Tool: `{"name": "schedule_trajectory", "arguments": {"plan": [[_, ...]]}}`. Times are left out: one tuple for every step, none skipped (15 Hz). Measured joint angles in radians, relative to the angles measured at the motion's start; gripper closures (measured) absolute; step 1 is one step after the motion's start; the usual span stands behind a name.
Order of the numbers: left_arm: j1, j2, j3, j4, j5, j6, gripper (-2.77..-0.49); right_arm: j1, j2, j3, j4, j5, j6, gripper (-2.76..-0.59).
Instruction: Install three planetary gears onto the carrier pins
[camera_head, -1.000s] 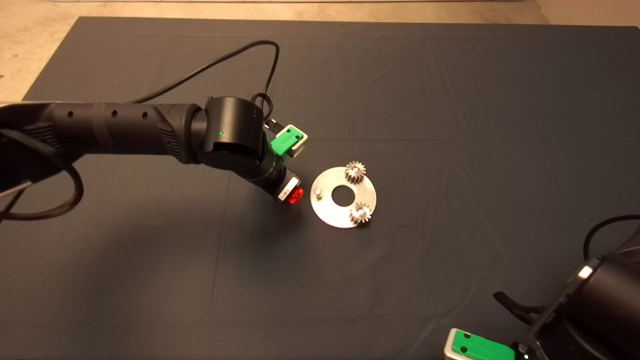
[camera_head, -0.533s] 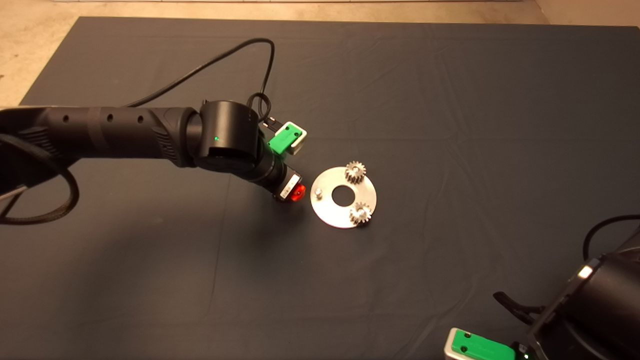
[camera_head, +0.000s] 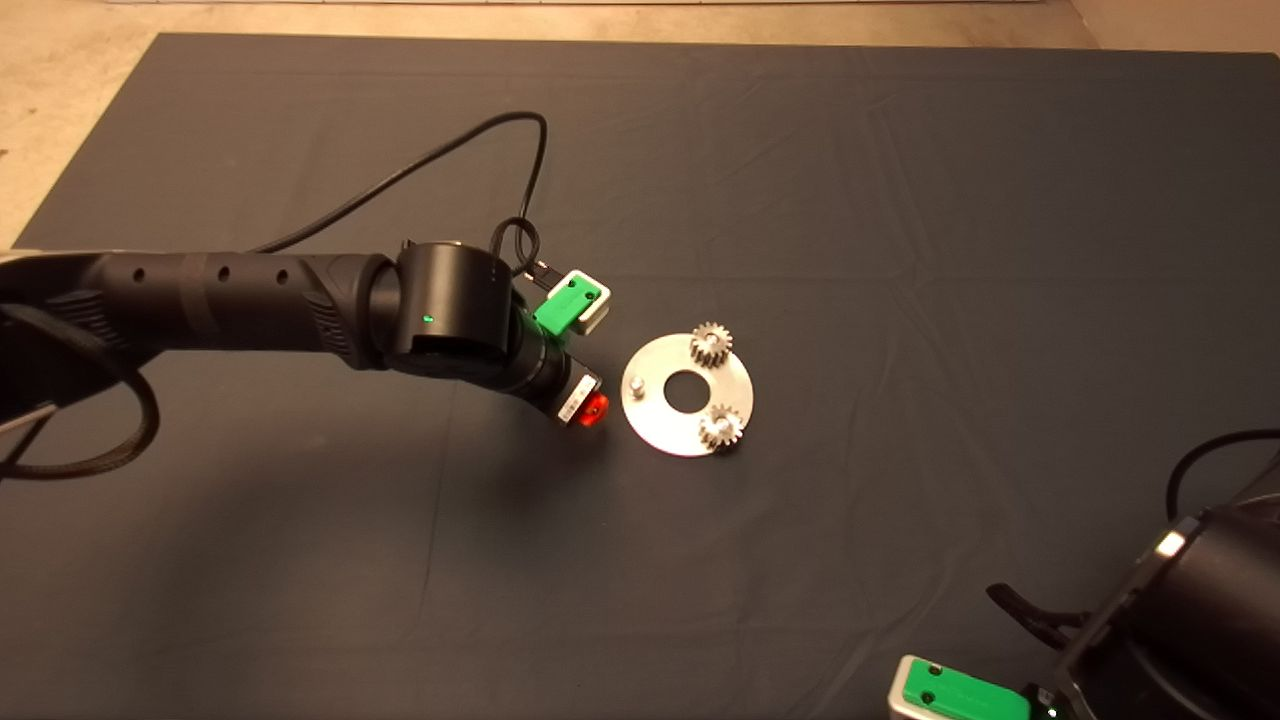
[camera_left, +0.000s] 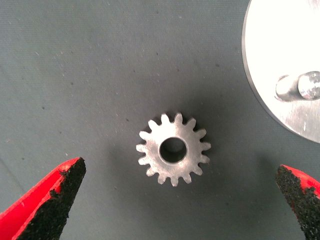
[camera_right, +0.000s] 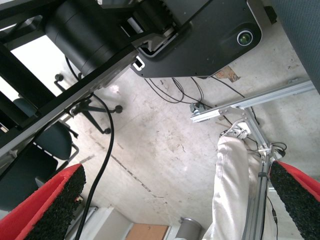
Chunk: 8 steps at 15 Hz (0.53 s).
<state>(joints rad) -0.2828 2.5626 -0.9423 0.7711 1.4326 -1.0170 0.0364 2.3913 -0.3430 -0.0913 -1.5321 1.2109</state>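
Right end effector (camera_head: 960, 692): parked at the near right edge of the desk, its green housing just inside the head view. Its wrist view looks off the desk to a pale concrete floor (camera_right: 165, 145) with black cables, an aluminium frame and a person's leg in light trousers (camera_right: 232, 190). Its red fingers with black pads (camera_right: 60, 197) stand wide apart with nothing between them.

Left end effector (camera_left: 180, 200): reaching in over the dark fabric mat (camera_head: 900, 200) from the left, tip lowered close to the mat just beside the left rim of the flat round shiny metal disc (camera_head: 665, 425). Its fingers (camera_left: 52, 195) are spread wide and grip nothing. Between them, lying flat on the mat and touching neither pad, is one small silver-grey toothed spur gear with a central bore (camera_left: 173, 148). This loose gear sits just off the disc's rim; in the head view it is hidden under the arm.

Disc: flat on the mat near the centre, with a central hole. The pin nearest the left end effector, a short silver cylindrical stud (camera_head: 637, 383), stands bare. A second identical gear (camera_head: 720, 427) is seated on the near-right pin. A third gear (camera_head: 711, 344) is seated on the far pin. Both seated gears overhang the disc's edge slightly.
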Motion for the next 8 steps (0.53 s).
{"name": "schedule_trajectory", "arguments": {"plan": [[0.0,0.0,0.001,0.001,0.0,0.0,-2.75,0.0,0.0,0.0,0.0,0.0,0.0,-2.73],[0.001,0.0,0.003,0.003,0.0,0.0,-2.75,0.0,0.0,0.0,0.0,0.0,0.0,-2.73],[0.003,0.0,0.005,0.004,0.0,0.0,-2.75,0.0,0.0,0.0,0.0,0.0,0.0,-2.73],[0.009,0.0,0.007,0.012,0.0,-0.012,-2.75,0.0,0.0,0.0,0.0,0.0,0.0,-2.73],[0.014,0.0,0.007,0.03,-0.001,-0.023,-2.75,0.0,0.0,0.0,0.0,0.0,0.001,-2.73],[0.016,0.0,0.01,0.05,0.0,-0.037,-2.75,0.0,0.0,0.0,0.0,0.0,0.002,-2.73],[0.017,0.0,0.014,0.064,0.0,-0.043,-2.75,0.0,0.0,0.0,0.0,0.0,0.002,-2.73],[0.018,0.001,0.017,0.066,-0.001,-0.044,-2.75,0.0,0.0,0.0,0.0,0.0,0.002,-2.73]]}}
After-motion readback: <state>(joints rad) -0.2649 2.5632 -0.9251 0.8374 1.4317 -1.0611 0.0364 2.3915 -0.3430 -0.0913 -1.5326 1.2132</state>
